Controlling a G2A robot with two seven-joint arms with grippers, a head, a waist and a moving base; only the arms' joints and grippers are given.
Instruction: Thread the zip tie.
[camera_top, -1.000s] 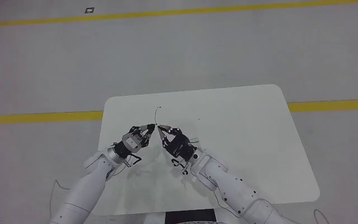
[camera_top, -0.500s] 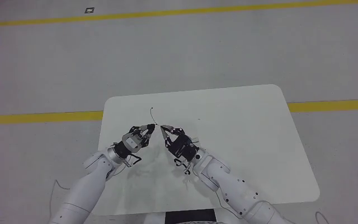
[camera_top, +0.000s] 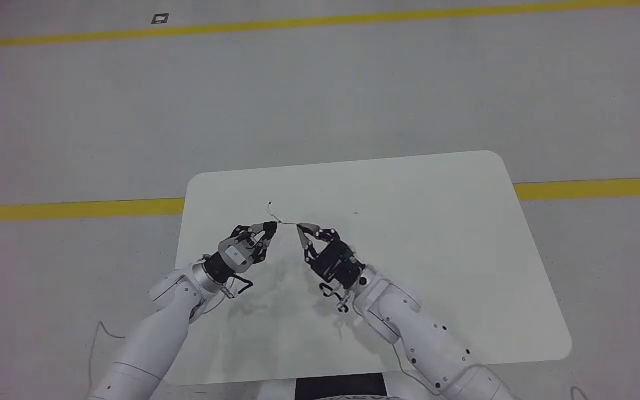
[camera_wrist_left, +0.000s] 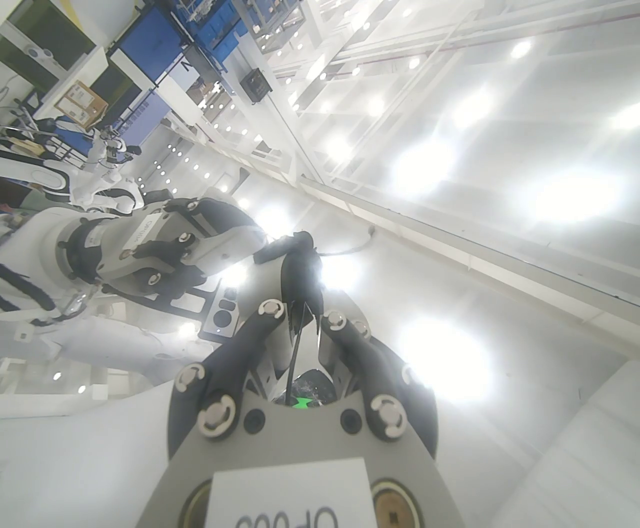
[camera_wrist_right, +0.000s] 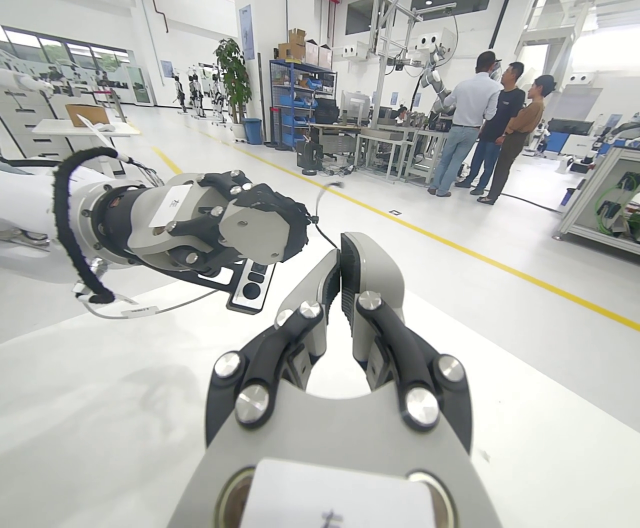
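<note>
A thin black zip tie (camera_top: 284, 222) is held in the air over the white table (camera_top: 450, 230), between both grippers. My left gripper (camera_top: 267, 233), with black fingers, is shut on it; in the left wrist view the strap runs down between the fingers (camera_wrist_left: 299, 252) and its free end (camera_wrist_left: 352, 248) curves away. My right gripper (camera_top: 301, 229) is a little to the right, shut on the strap's other part. From the right wrist view, the strap (camera_wrist_right: 324, 234) stretches from my right gripper (camera_wrist_right: 340, 250) to the left gripper (camera_wrist_right: 302, 225), then curls upward.
The grippers hover above the table's left half, a short way in from its far edge (camera_top: 330, 166). A tiny dark speck (camera_top: 353, 212) lies on the tabletop to their right. Grey floor with yellow lines (camera_top: 90, 209) surrounds the table.
My right gripper has drawn away to the right from the left one, pulling the strap out between them. The strap's curled free end has dropped lower and shifted left.
</note>
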